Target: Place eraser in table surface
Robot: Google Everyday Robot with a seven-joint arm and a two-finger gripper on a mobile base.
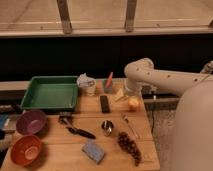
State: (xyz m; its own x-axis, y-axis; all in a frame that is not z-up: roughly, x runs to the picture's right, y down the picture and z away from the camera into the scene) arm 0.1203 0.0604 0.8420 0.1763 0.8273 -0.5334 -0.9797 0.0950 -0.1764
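"Light-brown wooden tabletop (60,150), plank grain showing, crowded with small things. Where is the small, flat black rectangular eraser (105,103)?"

"It lies flat on the wood near the back edge, long side running away from the camera. It is just right of the green plastic tray (50,94) and touches nothing."

"And the robot's two-finger gripper (125,95)?"

"It hangs at the end of the white arm, low over the table's back right corner. It is near the eraser on its right, clearly apart from it, with a small round yellow object (134,103) just beside it. Whether it is open, closed or holding anything cannot be told."

"How would the eraser handle?"

"Probably very light, firm with a little give, and rubbery rather than slippery — nothing fragile about it. It sits very low, so the sensible hold is across its narrow width, at the middle of the long sides. A tip grip would likely let it swing."
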